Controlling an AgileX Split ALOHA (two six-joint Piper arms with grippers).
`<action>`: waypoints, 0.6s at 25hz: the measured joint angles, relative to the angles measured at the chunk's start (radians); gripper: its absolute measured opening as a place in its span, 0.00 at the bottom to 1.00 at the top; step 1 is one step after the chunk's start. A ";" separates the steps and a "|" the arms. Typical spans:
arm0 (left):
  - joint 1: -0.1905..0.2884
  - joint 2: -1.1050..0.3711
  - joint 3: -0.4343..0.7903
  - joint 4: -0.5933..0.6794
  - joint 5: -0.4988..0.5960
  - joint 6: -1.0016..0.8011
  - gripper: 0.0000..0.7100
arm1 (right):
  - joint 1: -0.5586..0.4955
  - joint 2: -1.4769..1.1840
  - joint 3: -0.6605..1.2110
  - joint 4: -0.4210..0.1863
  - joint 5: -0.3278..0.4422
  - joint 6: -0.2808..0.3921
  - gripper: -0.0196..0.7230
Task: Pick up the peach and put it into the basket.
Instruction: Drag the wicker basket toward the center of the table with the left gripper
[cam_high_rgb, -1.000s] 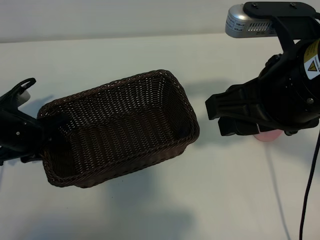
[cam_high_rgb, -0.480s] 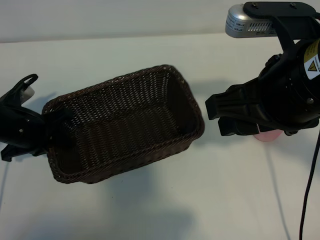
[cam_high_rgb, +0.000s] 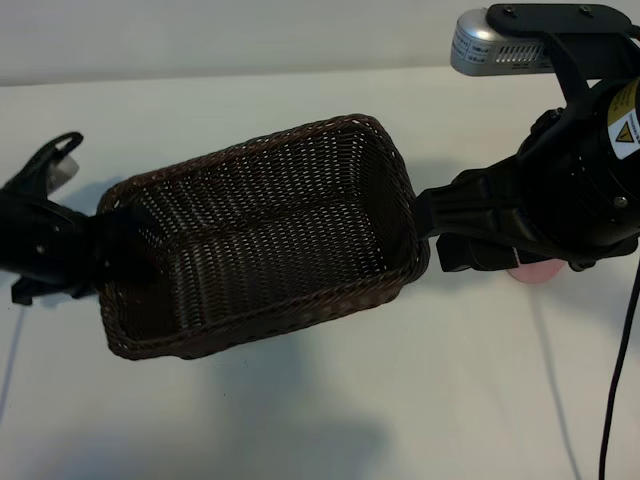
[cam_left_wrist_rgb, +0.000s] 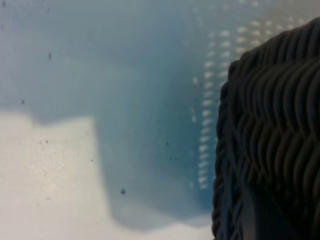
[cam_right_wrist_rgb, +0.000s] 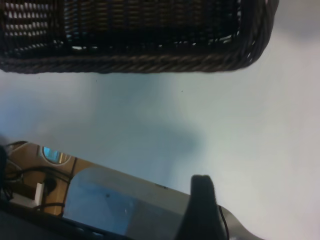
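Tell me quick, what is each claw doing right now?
Left claw: closed on the left end of the wicker basket, holding it.
Right claw: open, holding nothing, beside the basket's right end; the peach peeks out beneath that arm.

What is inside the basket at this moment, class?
Nothing shows inside the basket: only its bare woven floor and walls. The left gripper covers one corner at the rim. The peach lies outside, mostly hidden under the right arm.

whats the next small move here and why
Probably keep sliding the basket a little further toward the peach, then stop. The left claw grips the basket's end rim, and its far end nearly meets the right claw, which hangs over the peach.
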 joint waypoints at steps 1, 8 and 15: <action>0.000 -0.001 -0.025 0.036 0.025 -0.021 0.16 | 0.000 0.000 0.000 0.000 0.000 0.000 0.76; -0.026 -0.004 -0.232 0.272 0.135 -0.189 0.16 | 0.000 0.000 0.000 0.000 0.000 0.000 0.76; -0.142 0.062 -0.367 0.342 0.165 -0.285 0.16 | 0.000 0.000 0.000 0.000 0.000 0.000 0.76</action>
